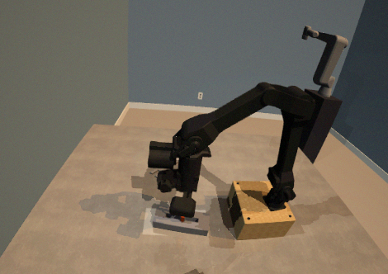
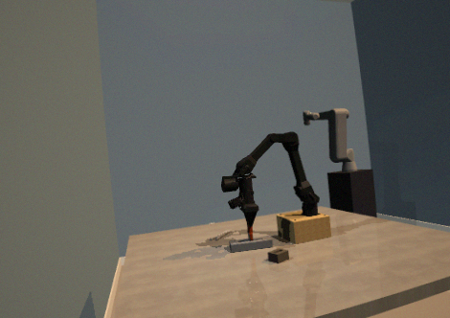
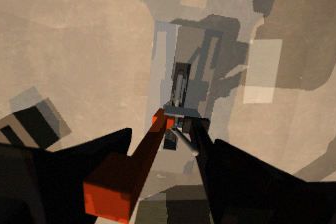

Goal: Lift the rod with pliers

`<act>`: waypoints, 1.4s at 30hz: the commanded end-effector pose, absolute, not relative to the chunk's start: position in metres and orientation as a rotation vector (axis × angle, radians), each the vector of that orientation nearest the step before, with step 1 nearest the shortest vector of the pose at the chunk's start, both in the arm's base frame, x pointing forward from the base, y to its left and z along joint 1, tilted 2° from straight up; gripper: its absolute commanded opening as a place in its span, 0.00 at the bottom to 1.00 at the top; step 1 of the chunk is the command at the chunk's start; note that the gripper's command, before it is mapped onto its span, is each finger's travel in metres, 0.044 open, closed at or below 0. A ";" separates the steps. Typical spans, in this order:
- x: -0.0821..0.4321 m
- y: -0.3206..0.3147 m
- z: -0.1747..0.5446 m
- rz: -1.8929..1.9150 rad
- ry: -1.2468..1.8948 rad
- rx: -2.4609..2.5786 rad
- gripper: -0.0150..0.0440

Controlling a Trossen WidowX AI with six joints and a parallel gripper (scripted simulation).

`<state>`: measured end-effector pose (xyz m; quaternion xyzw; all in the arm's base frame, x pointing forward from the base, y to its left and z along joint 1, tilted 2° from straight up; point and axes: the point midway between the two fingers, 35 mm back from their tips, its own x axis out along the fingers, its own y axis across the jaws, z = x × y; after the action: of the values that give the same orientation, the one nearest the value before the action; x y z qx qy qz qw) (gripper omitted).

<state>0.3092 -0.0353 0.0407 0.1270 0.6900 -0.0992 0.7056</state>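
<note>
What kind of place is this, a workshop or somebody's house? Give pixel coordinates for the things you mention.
Possibly a robotics lab or workroom: a jointed black arm [image 1: 239, 109] [image 2: 261, 149] is mounted on a wooden box [image 1: 264, 228] [image 2: 313, 231], and a grey arm [image 1: 331, 62] [image 2: 338, 136] stands on a dark pedestal [image 1: 324, 120] [image 2: 363, 192].

A mottled tan-grey tabletop [image 1: 41, 231] [image 2: 177, 287] [image 3: 85, 60] carries a grey channel block [image 1: 179, 228] [image 2: 251, 246] [image 3: 159, 75], lying flat with its slot up. In the top view, a pale rectangular patch [image 1: 149, 223] [image 3: 262, 70] shows at its nine o'clock, a wooden base box [image 1: 266, 229] [image 2: 314, 229] stands at three, and a small dark holster block [image 1: 194, 271] [image 2: 278, 256] [image 3: 31, 123], mostly cut off, sits near six.
</note>
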 end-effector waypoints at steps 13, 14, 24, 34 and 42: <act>0.310 -0.037 0.040 -0.220 1.530 0.288 0.74; 0.310 -0.037 0.040 -0.220 1.530 0.288 0.73; 0.309 -0.038 0.040 -0.220 1.530 0.288 0.71; 0.309 -0.039 0.040 -0.220 1.530 0.287 0.69; 0.309 -0.040 0.040 -0.220 1.530 0.287 0.67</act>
<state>0.3089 -0.0391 0.0407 0.1309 0.6885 -0.1002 0.7062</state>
